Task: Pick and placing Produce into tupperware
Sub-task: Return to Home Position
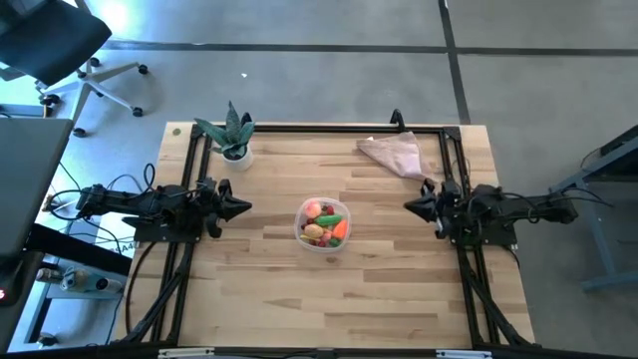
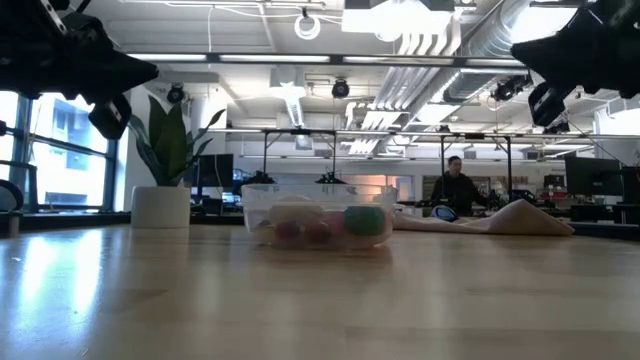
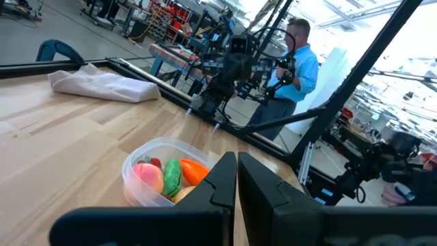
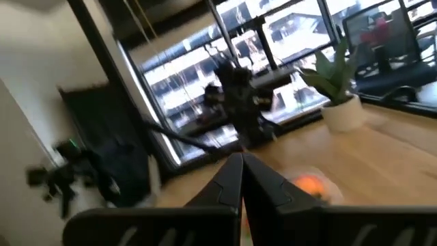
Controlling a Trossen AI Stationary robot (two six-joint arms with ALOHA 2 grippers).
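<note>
The clear round tupperware (image 1: 322, 225) stands on the middle of the table, with several produce pieces inside: a pink-red round piece (image 3: 149, 176), a green pod (image 3: 171, 176), an orange carrot (image 3: 194, 171) and yellow pieces. It also shows in the low view (image 2: 318, 217). My left gripper (image 1: 245, 207) is shut and empty, raised at the table's left side, pointing at the tub. My right gripper (image 1: 407, 206) is shut and empty, raised at the table's right side, pointing at the tub.
A green leafy plant in a white pot (image 1: 235, 140) stands at the far left. A pinkish-beige cloth (image 1: 395, 153) lies at the far right. A black frame (image 1: 319, 128) runs along the table's edges. A person (image 3: 292, 68) stands beyond the table's right side.
</note>
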